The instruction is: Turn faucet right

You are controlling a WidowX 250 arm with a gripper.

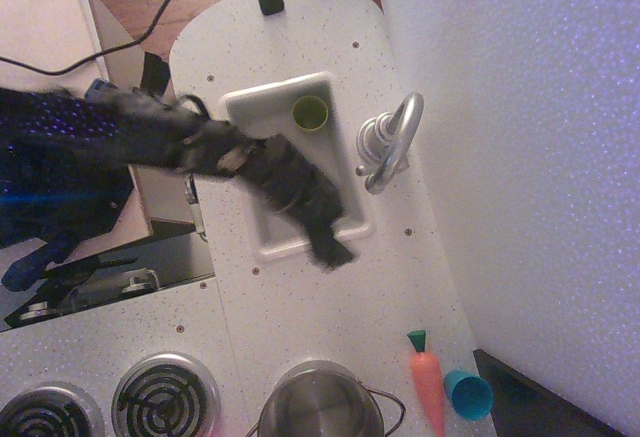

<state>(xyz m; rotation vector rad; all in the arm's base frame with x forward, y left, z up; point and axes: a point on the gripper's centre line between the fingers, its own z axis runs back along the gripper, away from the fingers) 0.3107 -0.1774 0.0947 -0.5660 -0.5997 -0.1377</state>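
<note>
The end effector (328, 249) is a dark, motion-blurred shape hanging over the near edge of the sink (262, 242); whether its fingers are apart or together cannot be told through the blur. It holds nothing visible and is clear of the faucet (388, 142), which stands on the counter (300, 317) just beside the sink's right rim, its arched silver spout rising from a ribbed base against the wall.

As I judge it, the step in hand is an approach or a repositioning, with no contact on the faucet. The next move calls for bringing the end effector alongside the arched spout, on the side that lets a sideways push swing it rightward about its base, without snagging the sink rim.

A small green cup (310, 113) sits in the sink's far corner. A steel pot (322, 404) stands near the bottom edge, its contents unclear. A carrot (427, 379) lies on the counter, with a teal cup (467, 394) just beside it.
</note>
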